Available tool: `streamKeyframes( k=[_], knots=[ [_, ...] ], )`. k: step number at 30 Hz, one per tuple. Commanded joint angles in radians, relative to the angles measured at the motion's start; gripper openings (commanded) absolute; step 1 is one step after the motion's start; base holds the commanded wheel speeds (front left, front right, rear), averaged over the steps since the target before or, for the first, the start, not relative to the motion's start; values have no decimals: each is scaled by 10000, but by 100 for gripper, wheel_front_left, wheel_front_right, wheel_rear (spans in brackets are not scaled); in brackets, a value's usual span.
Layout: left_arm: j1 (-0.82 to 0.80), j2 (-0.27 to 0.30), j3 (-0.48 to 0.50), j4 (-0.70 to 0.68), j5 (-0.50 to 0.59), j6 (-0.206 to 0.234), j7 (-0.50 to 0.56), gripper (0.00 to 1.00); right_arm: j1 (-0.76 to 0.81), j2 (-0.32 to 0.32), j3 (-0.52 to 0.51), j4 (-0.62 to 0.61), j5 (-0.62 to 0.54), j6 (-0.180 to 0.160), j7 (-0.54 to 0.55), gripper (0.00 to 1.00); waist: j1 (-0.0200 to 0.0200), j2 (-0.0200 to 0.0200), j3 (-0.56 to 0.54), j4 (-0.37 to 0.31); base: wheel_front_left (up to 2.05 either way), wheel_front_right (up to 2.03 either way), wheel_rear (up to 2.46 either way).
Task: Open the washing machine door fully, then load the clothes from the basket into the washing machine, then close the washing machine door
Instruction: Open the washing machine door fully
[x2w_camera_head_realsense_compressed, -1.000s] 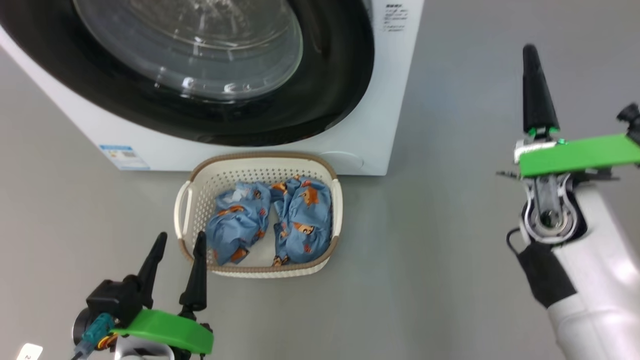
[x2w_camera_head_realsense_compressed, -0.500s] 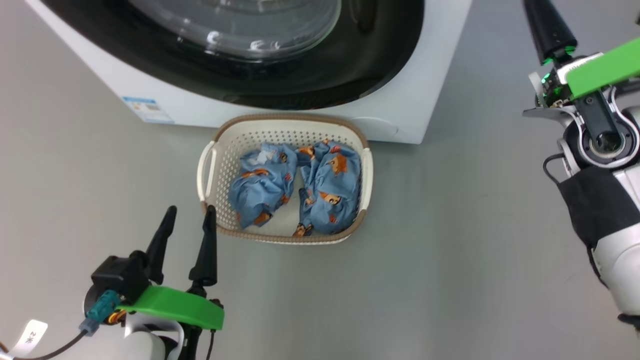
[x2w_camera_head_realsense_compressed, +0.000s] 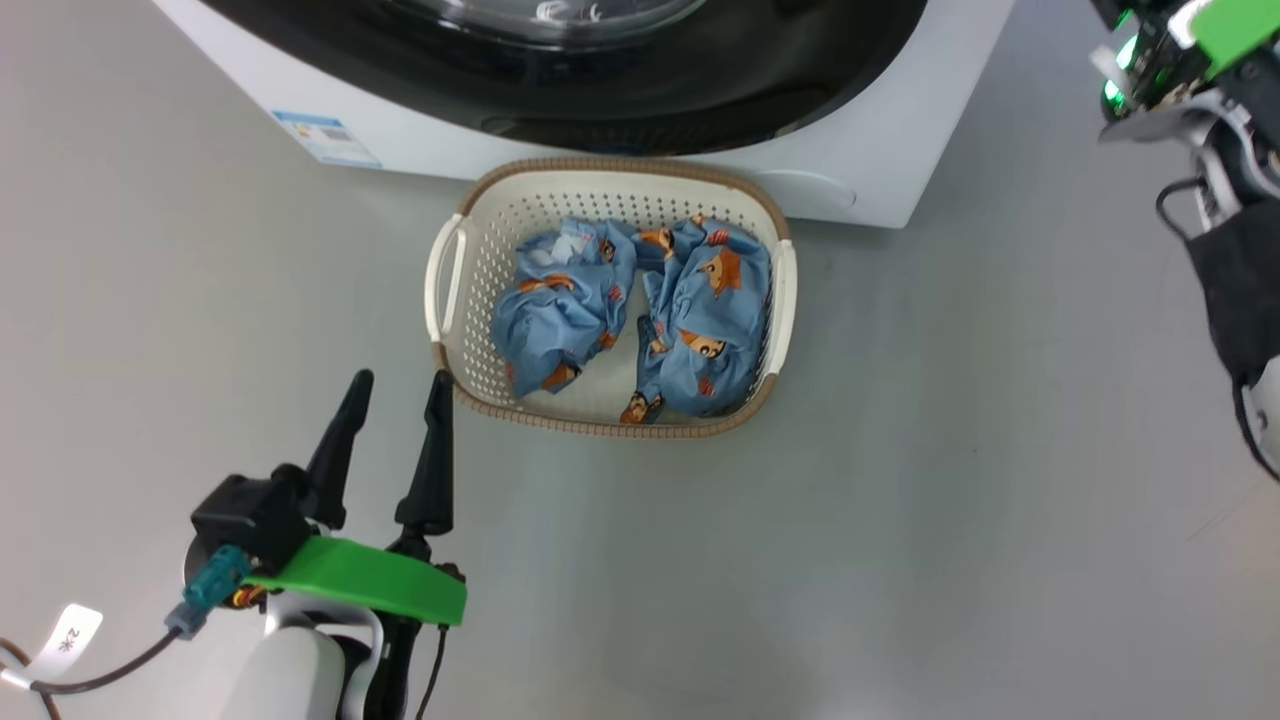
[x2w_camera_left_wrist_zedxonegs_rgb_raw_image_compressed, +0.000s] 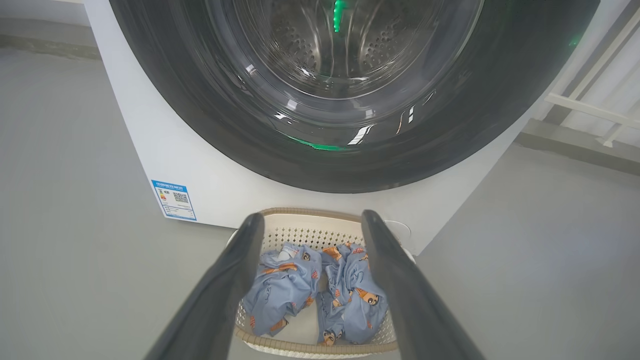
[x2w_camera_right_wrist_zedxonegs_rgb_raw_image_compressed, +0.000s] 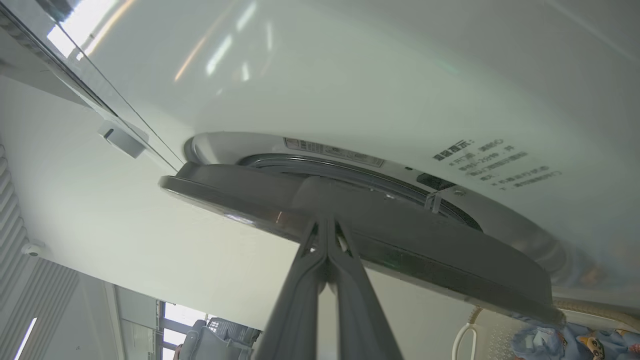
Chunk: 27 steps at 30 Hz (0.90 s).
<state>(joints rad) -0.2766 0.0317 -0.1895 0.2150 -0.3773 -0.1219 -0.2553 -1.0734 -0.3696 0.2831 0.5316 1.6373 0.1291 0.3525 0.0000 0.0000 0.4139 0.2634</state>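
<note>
Clearly the biggest thing before us is the washing machine (x2w_camera_head_realsense_compressed: 900, 130), a white box at the far side of the scene with a blue label sticker (x2w_camera_head_realsense_compressed: 325, 138) low on its left. The washing machine door (x2w_camera_head_realsense_compressed: 700, 90) takes up most of the front. In the right wrist view its dark rim stands a little proud of the white panel, but we cannot tell whether the latch has let go. So we judge opening the door to be the step in hand.

Nearer to us, the basket (x2w_camera_head_realsense_compressed: 600, 195) sits on the grey floor (x2w_camera_head_realsense_compressed: 950, 450), just in front of the machine and below the door. The clothes (x2w_camera_head_realsense_compressed: 700, 320) lie inside it as two bundles side by side, untouched.

The right gripper (x2w_camera_right_wrist_zedxonegs_rgb_raw_image_compressed: 326, 225) is clenched on nothing, its two fingers pressed together into one blade. The tips meet the right edge of the door rim and seem to touch it. The left gripper (x2w_camera_head_realsense_compressed: 400, 385) is released, fingers spread wide, hovering near the basket's near left corner.

To do this well, we would slip the blade behind the rim (not merely against it). We would then draw outward along the hinge's arc rather than straight back, so the tips do not skid off the glossy rim. The left arm should wait low and well clear of the door's swing.
</note>
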Motion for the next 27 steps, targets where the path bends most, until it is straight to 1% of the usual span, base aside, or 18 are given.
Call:
streamKeyframes(
  k=[1, 12, 27],
  knots=[
    [-271, 185, 263, -280, -95, 48, -65, 100, -337, 65, 29, -122, 81, 16, 212, 0, 0, 0, 263, 148, 0, 0, 0],
    [-682, 185, 5, -409, -350, 56, -65, 100, -1511, 272, 70, 472, -175, 16, 923, 0, 0, 0, 1040, 412, 0, 0, 0],
    [-863, 185, -94, -524, -486, 127, -65, 100, -2177, 521, 276, 817, -518, 16, 1259, 0, 0, 0, 1328, 616, 0, 0, 0]
  ],
)
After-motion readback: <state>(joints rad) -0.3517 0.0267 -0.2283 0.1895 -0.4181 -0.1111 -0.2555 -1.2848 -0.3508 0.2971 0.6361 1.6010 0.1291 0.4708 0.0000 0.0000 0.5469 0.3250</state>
